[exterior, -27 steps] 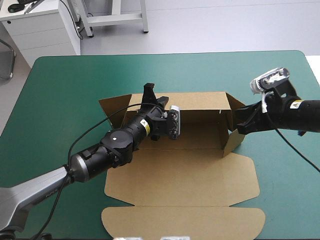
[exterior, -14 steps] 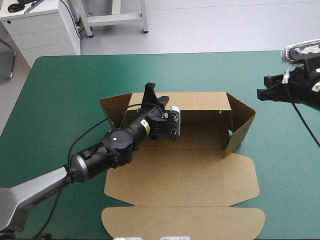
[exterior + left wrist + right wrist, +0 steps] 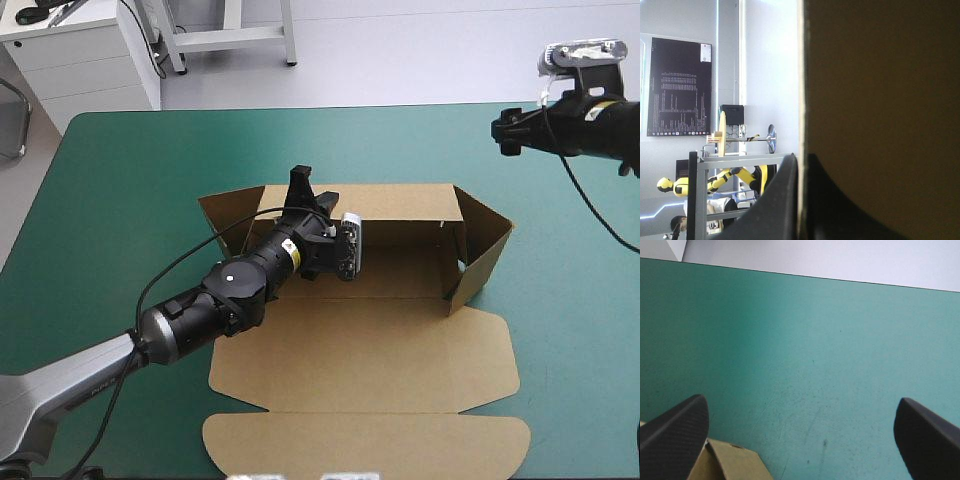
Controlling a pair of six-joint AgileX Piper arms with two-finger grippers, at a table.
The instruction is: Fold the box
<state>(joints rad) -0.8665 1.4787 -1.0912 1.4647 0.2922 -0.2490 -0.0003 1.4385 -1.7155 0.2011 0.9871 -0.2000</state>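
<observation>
- Box (image 3: 400, 340) sits mid-table on the teal-green cover (image 3: 120, 180). Approx. halfway done by my read: far wall (image 3: 400, 203) stands up, right side flap (image 3: 485, 250) is raised at an angle, left side flap (image 3: 225, 215) only partly up.
- Prob. left to do: side flaps not tucked in, and the lid (image 3: 370, 445) lies flat toward the near edge.
- Left gripper (image 3: 298, 190) is clamped on the far wall's top edge near its left end, all but closed w/ the board in between.
- Right gripper (image 3: 505, 130) hangs over the table's far right, well apart from the box, holding nothing.
- High view gives the whole layout but not the right gripper's gap. Right wrist view shows its fingers (image 3: 677, 427) spread wide over bare cover, one box corner just beside a finger.
- Left wrist view shows the pinch close up, w/ the board edge running between the fingers. No table there.
</observation>
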